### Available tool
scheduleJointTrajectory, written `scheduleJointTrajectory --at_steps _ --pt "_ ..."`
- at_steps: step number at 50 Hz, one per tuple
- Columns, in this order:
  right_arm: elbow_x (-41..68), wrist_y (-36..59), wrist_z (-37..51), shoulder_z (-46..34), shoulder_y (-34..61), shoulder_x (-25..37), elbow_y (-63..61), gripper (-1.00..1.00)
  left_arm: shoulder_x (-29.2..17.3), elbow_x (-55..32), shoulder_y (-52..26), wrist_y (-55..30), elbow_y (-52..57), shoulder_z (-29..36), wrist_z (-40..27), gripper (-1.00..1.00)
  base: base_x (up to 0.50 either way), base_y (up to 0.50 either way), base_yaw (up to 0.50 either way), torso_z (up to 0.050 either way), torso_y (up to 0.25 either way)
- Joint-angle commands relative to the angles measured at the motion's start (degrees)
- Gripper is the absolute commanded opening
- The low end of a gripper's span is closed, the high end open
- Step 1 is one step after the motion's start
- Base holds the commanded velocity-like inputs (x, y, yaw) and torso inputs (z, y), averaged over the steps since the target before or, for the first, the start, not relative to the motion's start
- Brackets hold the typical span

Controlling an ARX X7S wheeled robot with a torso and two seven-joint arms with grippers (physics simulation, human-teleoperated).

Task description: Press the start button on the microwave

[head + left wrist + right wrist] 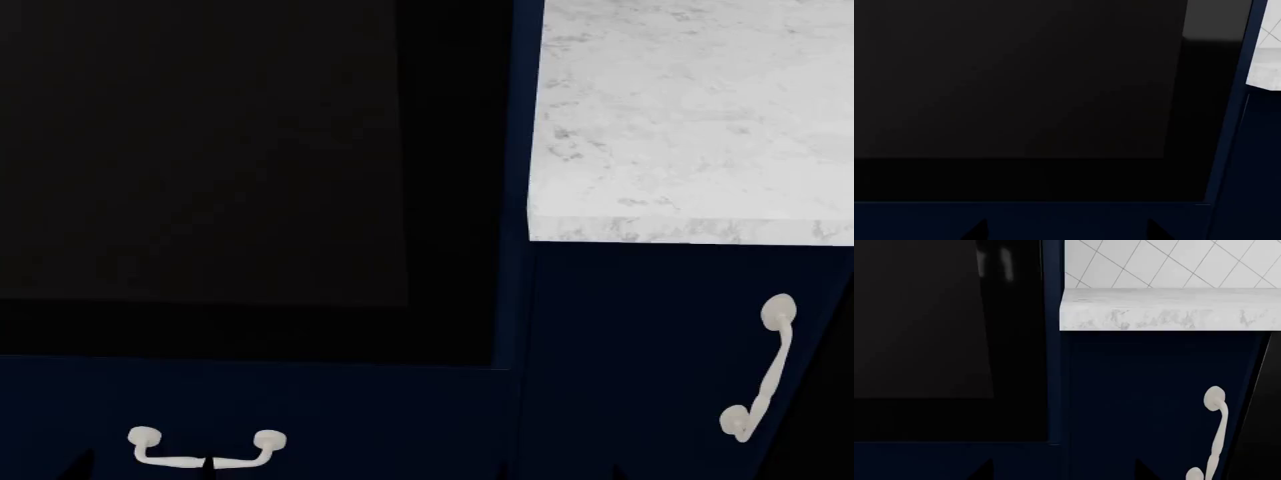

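No microwave and no start button show in any view. A large black glossy panel (200, 150) set in navy blue cabinetry fills the left of the head view; it also shows in the left wrist view (1014, 80) and the right wrist view (921, 320). I cannot tell what appliance it is. My left gripper (1067, 232) is open and empty, only its two dark fingertips (977, 231) showing, close in front of the navy front below the panel. My right gripper (1064, 472) is open and empty too, facing the navy post beside the panel.
A white marble counter (694, 120) lies to the right of the panel, with a tiled wall (1174, 260) behind it. A navy cabinet door below carries a white upright handle (761, 370). A white drawer handle (207, 450) sits under the black panel.
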Motion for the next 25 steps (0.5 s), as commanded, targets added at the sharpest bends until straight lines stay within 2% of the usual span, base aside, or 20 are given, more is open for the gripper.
scheduleJointTrajectory --at_steps 1,23,25 --pt "2.0 -0.1 2.5 -2.5 0.1 2.0 0.1 1.00 -0.7 -0.7 -0.1 0.1 -0.1 0.8 -0.8 1.00 0.00 0.00 0.00 0.000 0.000" --pt "3.3 0.5 6.9 -5.5 0.6 3.5 -0.3 1.00 -4.1 -4.2 0.4 -0.3 1.6 2.8 -3.6 1.00 0.00 0.00 0.00 0.000 0.000" --pt "3.8 0.5 7.0 -5.6 0.6 3.6 -0.4 1.00 -4.3 -4.4 0.4 -0.3 1.7 2.8 -3.8 1.00 0.00 0.49 0.00 0.000 0.000"
